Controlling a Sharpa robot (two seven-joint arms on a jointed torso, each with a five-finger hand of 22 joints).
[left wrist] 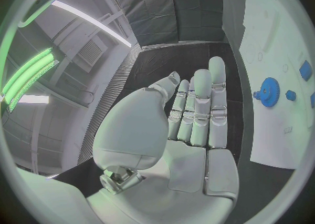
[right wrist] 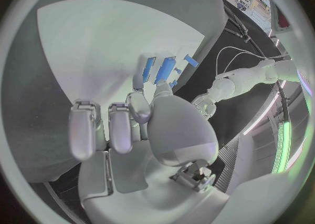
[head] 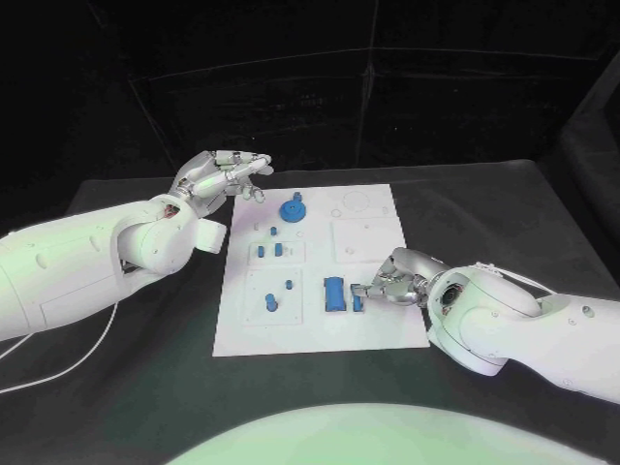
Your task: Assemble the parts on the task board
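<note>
Board [head: 373, 320] white, mid-table. Left hand [head: 221, 176] at board's far-left corner, fingers apart, grasping nothing. Right hand [head: 392, 277] over board's near right, fingertips pinching blue bar [head: 335, 294]. Gear [head: 294, 209] far left on board.

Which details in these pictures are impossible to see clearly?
- Head view: whether the right hand touches the blue block; its fingers cover the contact.
- Head view: small blue parts on the task board are too tiny to identify.
- Left wrist view: the board is cut off by the rim.
</note>
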